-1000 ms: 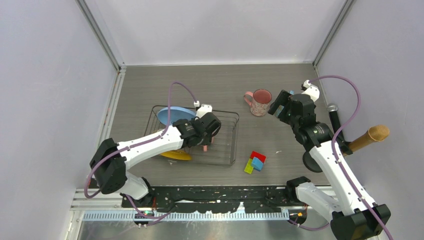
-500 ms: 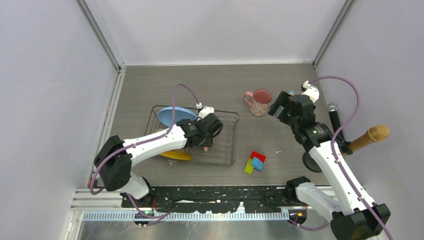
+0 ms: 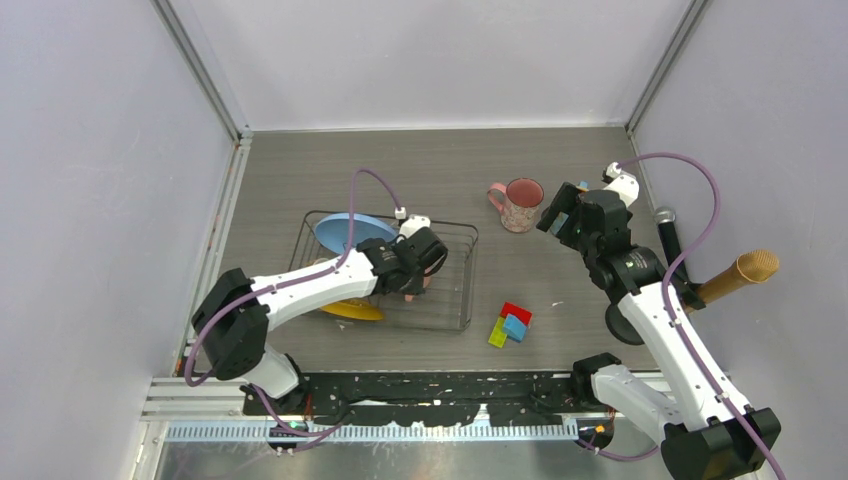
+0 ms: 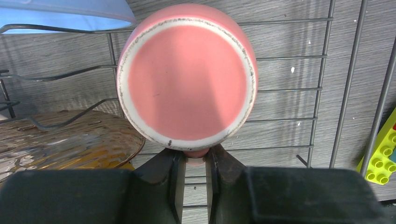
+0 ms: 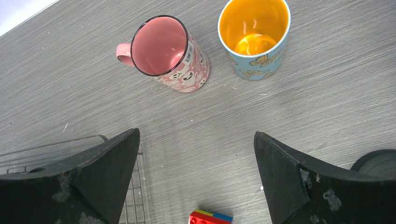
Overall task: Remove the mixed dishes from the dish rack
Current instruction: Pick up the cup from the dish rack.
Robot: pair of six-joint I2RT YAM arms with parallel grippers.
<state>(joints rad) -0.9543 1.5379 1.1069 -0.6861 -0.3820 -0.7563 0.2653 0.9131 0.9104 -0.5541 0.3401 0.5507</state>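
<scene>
**Getting the salmon mug out of the rack: grip notes**

The left gripper (image 4: 194, 163) is down inside the dish rack (image 4: 322, 93). Its jaws are pinched nearly together on the handle of the plain salmon mug (image 4: 187, 77), whose base is turned toward the wrist camera.

With a handle grip the body probably hangs off to one side. I'd lift slow and straight, watch for swing, and clear the rack's rim before going sideways.

The brown glass dish (image 4: 70, 140) sits just beside the mug and the light blue plate (image 4: 60, 11) is close behind it, so no dragging.

Farther out, the right gripper (image 5: 196, 135) hovers with jaws wide apart, holding nothing. Below it on the bench (image 5: 327, 102), the speckled pink mug (image 5: 187, 65) and the blue mug with orange inside (image 5: 257, 65) are already out, openings up. Near them looks like a fine landing spot.
</scene>
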